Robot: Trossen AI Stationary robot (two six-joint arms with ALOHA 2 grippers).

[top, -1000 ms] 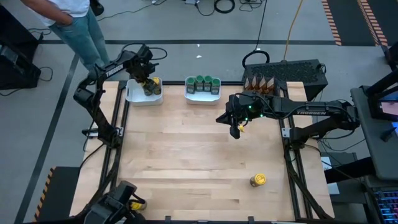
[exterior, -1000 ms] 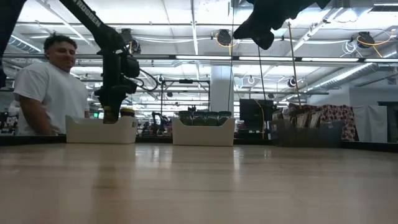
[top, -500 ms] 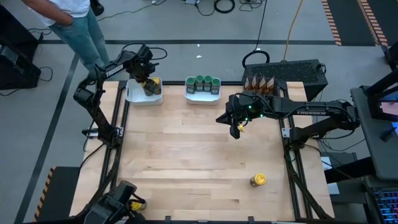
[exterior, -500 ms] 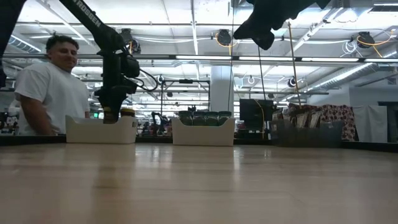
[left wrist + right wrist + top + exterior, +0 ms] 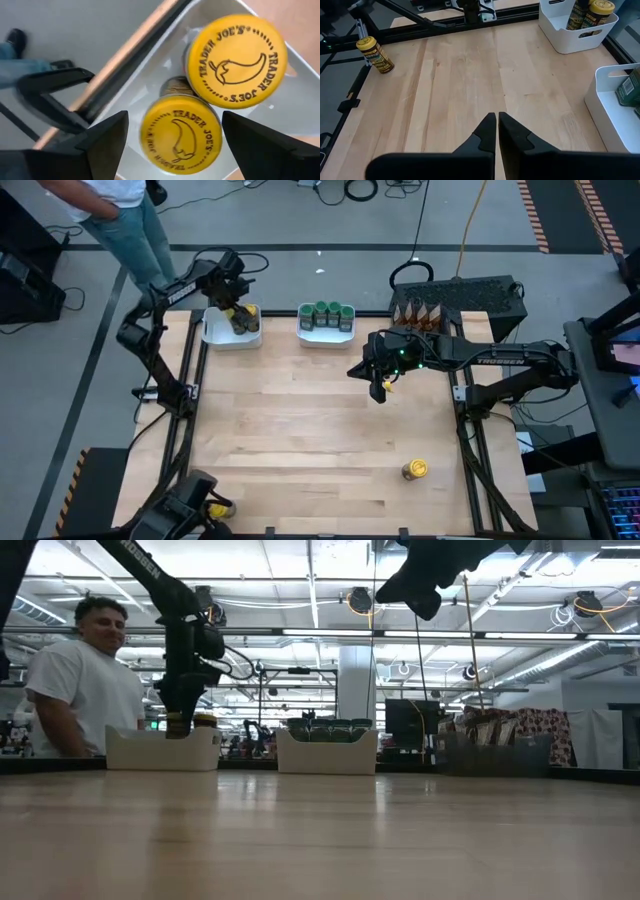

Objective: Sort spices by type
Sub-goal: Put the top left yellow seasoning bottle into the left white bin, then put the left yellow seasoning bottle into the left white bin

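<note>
My left gripper (image 5: 240, 315) (image 5: 175, 142) is open over the left white tray (image 5: 218, 338) at the table's far left. Its fingers stand on either side of a yellow-lidded jar (image 5: 181, 134) standing in that tray, and a second yellow-lidded jar (image 5: 235, 61) stands beside it. My right gripper (image 5: 383, 390) (image 5: 497, 120) is shut and empty, hovering above the table's right half. One yellow-lidded jar (image 5: 414, 470) (image 5: 375, 55) stands alone on the wood near the right near corner. Green-lidded jars (image 5: 326, 313) fill the middle tray. Brown pointed packets (image 5: 420, 313) stand in a dark tray.
The middle white tray (image 5: 327, 752) and the left tray (image 5: 162, 750) sit along the far edge, with the dark tray (image 5: 455, 295) at the far right. A person (image 5: 80, 680) stands beyond the far left corner. Bare wood (image 5: 300, 430) spans the table's middle and near side.
My left gripper has moved up a little over the left tray. My right arm has kept still.
</note>
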